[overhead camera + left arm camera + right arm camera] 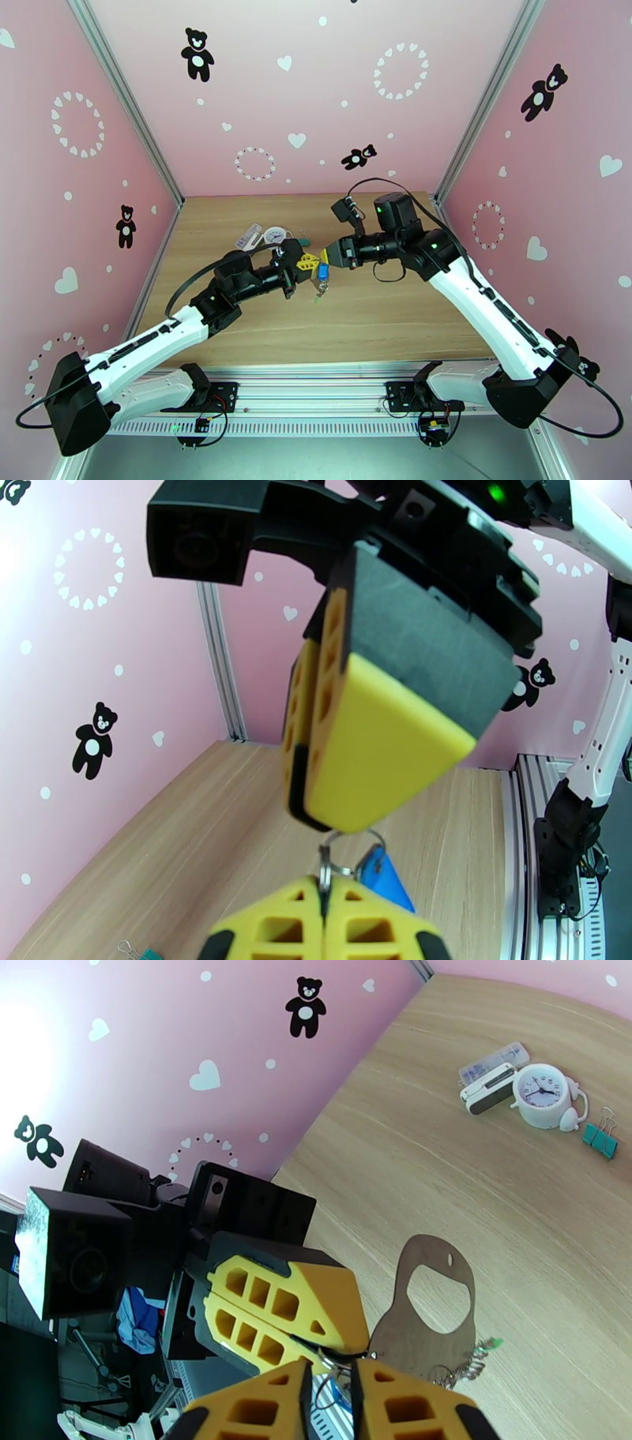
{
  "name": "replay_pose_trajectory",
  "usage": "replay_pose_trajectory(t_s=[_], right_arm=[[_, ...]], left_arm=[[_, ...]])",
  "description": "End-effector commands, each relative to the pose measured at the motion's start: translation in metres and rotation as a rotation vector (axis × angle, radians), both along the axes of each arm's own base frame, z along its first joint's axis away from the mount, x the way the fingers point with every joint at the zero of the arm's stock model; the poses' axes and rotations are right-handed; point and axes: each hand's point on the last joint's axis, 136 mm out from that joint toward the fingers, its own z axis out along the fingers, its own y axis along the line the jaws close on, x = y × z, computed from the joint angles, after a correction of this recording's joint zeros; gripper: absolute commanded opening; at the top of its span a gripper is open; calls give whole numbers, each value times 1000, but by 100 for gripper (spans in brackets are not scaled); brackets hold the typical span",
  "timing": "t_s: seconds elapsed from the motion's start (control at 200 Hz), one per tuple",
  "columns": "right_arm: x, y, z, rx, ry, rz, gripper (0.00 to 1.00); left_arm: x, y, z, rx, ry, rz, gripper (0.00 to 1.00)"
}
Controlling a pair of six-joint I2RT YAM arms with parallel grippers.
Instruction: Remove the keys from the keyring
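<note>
Keyring [419, 1347] was pinched by its ring in the left gripper [324, 886]; right gripper [329, 1366] jaws stood slightly apart around it.

Keyring [326, 864] aloft (grey metal bottle opener hanging), blue key [385, 879] dangling.

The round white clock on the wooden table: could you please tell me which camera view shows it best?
The right wrist view: there the round white clock is near enough to read its dial, hands and handle, beside a teal binder clip. In the top external view it is a small pale disc, its face unreadable.
</note>
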Motion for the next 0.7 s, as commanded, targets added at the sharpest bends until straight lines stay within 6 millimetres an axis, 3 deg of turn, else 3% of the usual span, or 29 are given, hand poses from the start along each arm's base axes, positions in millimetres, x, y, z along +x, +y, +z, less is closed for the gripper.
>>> replay_pose_trajectory(t_s=[0.0,0.295,0.3,0.34,0.696], right_arm=[[-4,1,-3,-24,15,12,19],[0,5,-8,-53,12,12,21],[0,5,-8,-53,11,12,21],[1,5,-5,-51,2,11,18],[3,0,-11,-111,-39,10,3]], left_arm=[[3,0,14,-14,-33,22,0],[4,-2,9,-4,-21,18,0],[4,-2,16,-14,-31,18,0],[5,-2,22,-22,-41,18,0],[9,-2,16,-7,-12,40,0]])
